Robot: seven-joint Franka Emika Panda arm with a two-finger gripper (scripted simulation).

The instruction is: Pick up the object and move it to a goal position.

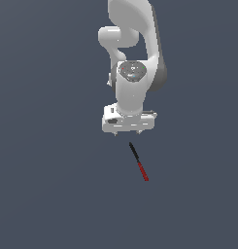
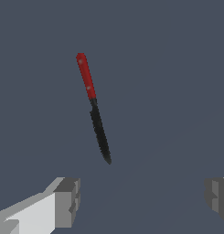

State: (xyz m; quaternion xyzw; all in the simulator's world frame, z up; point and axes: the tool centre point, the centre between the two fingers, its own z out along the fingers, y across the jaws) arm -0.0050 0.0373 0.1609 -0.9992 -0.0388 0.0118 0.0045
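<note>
**Knife not yet grasped; open floor on every side**

A flat, uniform slate-blue surface [image 1: 47, 194] fills both views, with no edge, wall or other item showing anywhere. On it lies the thin short knife, its blade black and its handle red [image 1: 138, 162], slanting from its black end, close to the arm, down to its red end toward the exterior view's right.

The white robot gripper [image 1: 127, 132] hangs just beyond the black tip, not touching it. In the wrist view its grey-padded fingers [image 2: 67, 201] stand wide apart with nothing between them, the knife [image 2: 94, 108] lying ahead of the gap rather than inside it.

By my judgement the task is at its start: centring, descending, closing, lifting and carrying all remain. No goal marker is visible. Nothing crowds the approach.
</note>
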